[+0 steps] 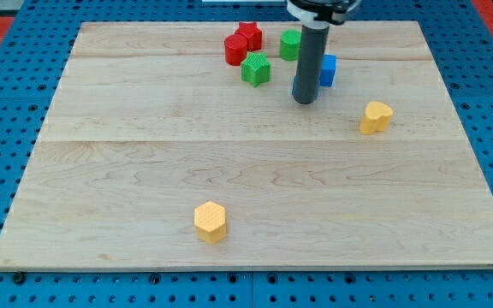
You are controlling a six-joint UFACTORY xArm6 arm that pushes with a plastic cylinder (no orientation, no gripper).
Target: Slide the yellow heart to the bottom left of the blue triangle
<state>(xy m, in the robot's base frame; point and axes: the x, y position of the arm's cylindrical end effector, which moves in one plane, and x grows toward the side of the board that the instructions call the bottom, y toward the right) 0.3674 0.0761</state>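
The yellow heart (376, 117) lies at the view's right, a little above mid-height. A blue block (328, 70), partly hidden behind my rod so its shape is unclear, sits above and to the left of the heart. My tip (304, 101) rests on the board just left of and below the blue block, and well left of the yellow heart, touching neither as far as I can see.
A red cylinder (235, 50), a red star (249, 35), a green star (256, 68) and a green cylinder (291, 44) cluster at the view's top centre. A yellow hexagon (210, 222) lies near the bottom. The wooden board (127, 171) ends at blue pegboard.
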